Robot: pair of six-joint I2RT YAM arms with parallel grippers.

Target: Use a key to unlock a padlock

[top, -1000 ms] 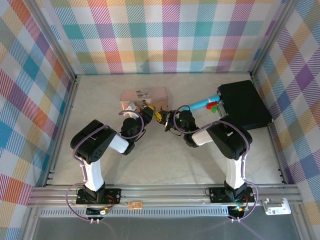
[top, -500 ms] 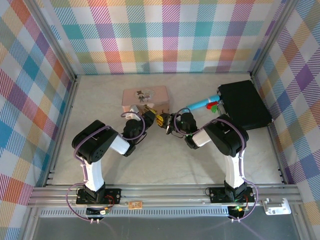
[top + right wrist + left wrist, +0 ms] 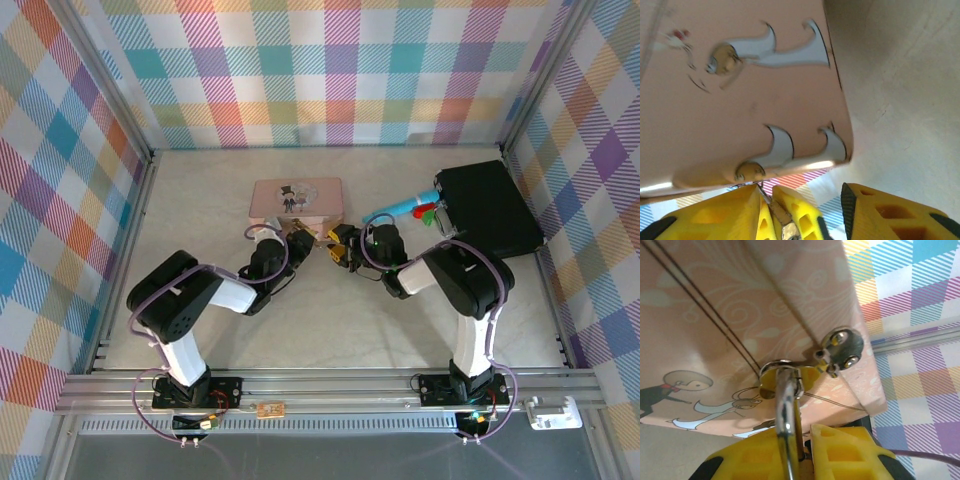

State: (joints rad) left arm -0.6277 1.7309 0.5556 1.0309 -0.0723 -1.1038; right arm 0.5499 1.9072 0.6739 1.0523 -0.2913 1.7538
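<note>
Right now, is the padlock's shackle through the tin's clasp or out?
Through: the padlock's silver shackle passes through the clasp loop on the pink tin.

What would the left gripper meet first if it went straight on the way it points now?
Most likely the pink tin. The left gripper points at its side wall from close, near the silver clasp, though depth is hard to judge.

**Lock body and key barely seen**

The padlock (image 3: pixel 786 410) hides its body between yellow fingers (image 3: pixel 840 452) and the left wrist view's bottom edge. The key (image 3: pixel 784 226) is a blurred sliver, cropped low in the right wrist view. From above, both are too small to tell.
</note>
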